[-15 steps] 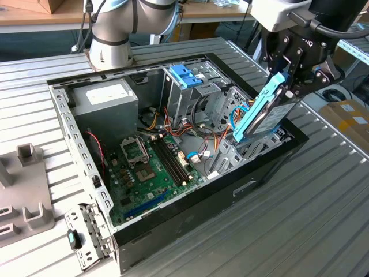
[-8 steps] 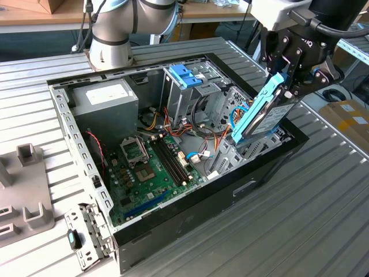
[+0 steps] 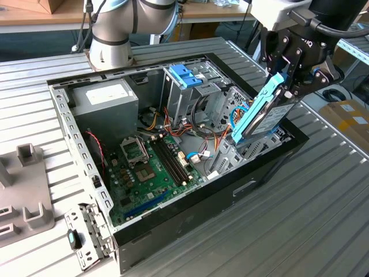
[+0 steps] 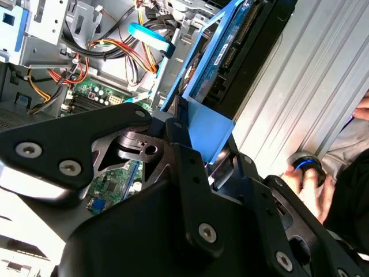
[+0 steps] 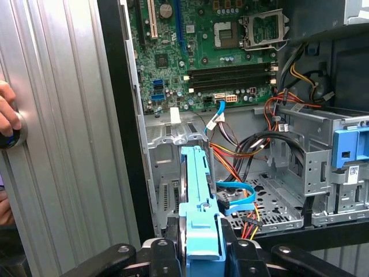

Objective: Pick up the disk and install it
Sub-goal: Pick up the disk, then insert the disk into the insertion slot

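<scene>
The gripper is clenching one disk by its blue frame, holding it tilted on edge at the exterior view's right of the one open case, near one drive cage. The arm is reaching down from above. A person's hand is at the table.

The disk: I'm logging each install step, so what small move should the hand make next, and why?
Probably ease the disk slightly down along its own tilt: the hand grips its upper end, it stands tilted, and its lower end is at the metal bay beside the case wall, not yet seated.
</scene>
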You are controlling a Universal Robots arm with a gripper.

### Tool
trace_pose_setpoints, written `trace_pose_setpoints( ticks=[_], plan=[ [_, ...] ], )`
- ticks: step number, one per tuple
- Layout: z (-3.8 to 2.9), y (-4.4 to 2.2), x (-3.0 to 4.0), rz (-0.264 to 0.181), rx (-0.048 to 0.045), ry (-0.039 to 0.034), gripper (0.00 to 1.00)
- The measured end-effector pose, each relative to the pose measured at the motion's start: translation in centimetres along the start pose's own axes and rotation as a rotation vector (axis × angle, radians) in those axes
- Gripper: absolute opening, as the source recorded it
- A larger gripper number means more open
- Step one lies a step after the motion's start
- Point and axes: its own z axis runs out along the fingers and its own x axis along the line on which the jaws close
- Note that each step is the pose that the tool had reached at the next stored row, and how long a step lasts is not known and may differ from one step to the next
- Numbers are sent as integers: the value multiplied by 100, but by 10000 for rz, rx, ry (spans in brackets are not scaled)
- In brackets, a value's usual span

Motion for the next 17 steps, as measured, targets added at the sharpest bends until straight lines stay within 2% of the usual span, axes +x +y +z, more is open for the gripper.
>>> trace_pose_setpoints(
  ticks=[3, 6, 11, 12, 14, 15, 17],
  plan=[
    [0, 0, -5, -55, -5, -12, 37],
    [1, 2, -25, -403, -27, -102, 37],
    [1, 2, -34, -566, -38, -143, 37],
    [3, -4, -40, -888, -58, -225, 37],
    [6, -12, -40, -1189, -79, -303, 37],
    [29, -7, -38, -1266, -84, -334, 37],
    [47, -2, -37, -1262, -84, -345, 37]
  ],
)
